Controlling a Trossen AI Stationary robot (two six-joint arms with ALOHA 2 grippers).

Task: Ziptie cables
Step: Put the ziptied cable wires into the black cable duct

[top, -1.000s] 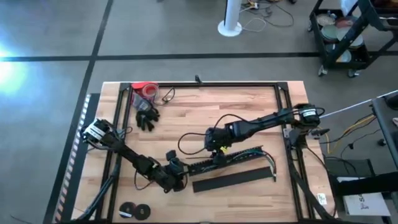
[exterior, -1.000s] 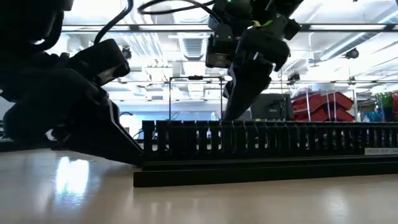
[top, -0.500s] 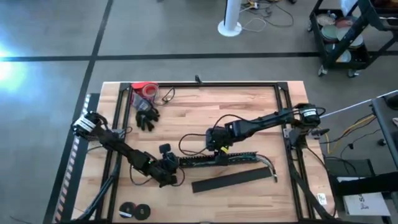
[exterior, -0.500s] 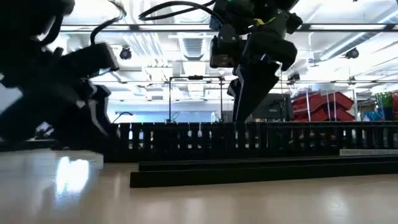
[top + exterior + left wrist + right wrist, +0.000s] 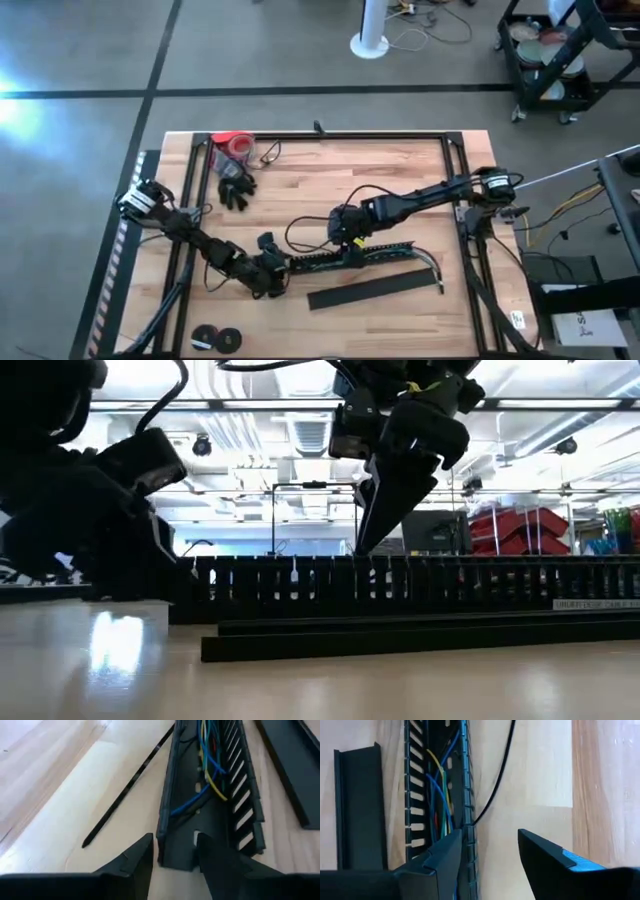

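Cables (image 5: 212,770) (blue, yellow, red) lie inside the slotted duct (image 5: 350,257) at worktop (image 5: 320,180) center. Left end effector (image 5: 172,852), at duct's 9 o'clock end, spread apart, straddling the duct wall. Right end effector (image 5: 487,850) released, over duct mid; one finger touches the wall. Ziptie (image 5: 127,787) beside duct; cover (image 5: 365,289) at 5 o'clock.

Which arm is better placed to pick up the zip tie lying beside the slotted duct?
Probably the right. The right gripper, open, hangs at the duct wall, and the zip tie ends in its gap. The left gripper, open, straddles the duct's end, the tie off to one side.
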